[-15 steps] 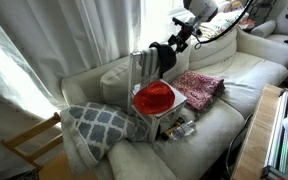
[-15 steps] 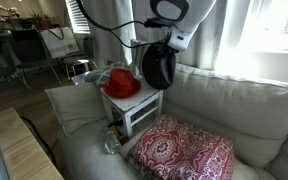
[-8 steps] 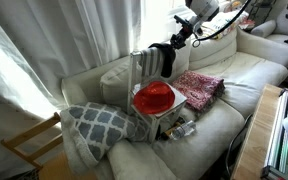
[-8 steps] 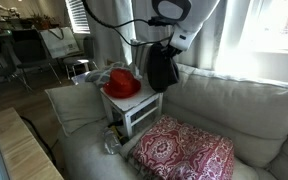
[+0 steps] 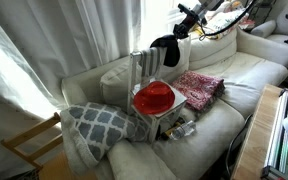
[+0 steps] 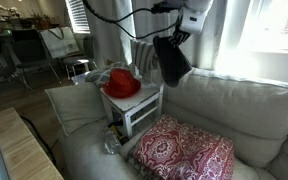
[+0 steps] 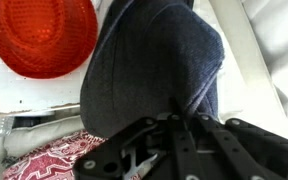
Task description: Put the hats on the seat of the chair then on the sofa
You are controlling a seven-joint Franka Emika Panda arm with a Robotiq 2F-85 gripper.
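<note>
The bright red hat (image 5: pixel 154 96) (image 6: pixel 122 84) (image 7: pixel 44 35) lies on the seat of the small pale chair (image 5: pixel 144 66) (image 6: pixel 136 112), which stands on the cream sofa (image 5: pixel 239 72) (image 6: pixel 249 105). My gripper (image 5: pixel 182 32) (image 6: pixel 176 36) (image 7: pixel 174 122) is shut on the rim of the black hat (image 5: pixel 168 52) (image 6: pixel 172 60) (image 7: pixel 154 60). That hat hangs tilted in the air beside the chair's slatted back, above the sofa cushion. In the wrist view the black hat fills the middle, and the chair seat (image 7: pixel 24 92) shows under the red hat.
A pink-red patterned cloth (image 5: pixel 197 88) (image 6: pixel 184 150) lies on the sofa cushion next to the chair. A grey-and-white lattice pillow (image 5: pixel 99 125) rests at the sofa's end, a bare-wood chair frame (image 5: pixel 29 145) beyond it. Small items (image 5: pixel 179 127) sit under the chair. Curtains hang behind the sofa.
The jaws have closed on the black hat. The arm has risen with it, and the hat has swung up and tilted away from the chair's back. The red hat has stayed put.
</note>
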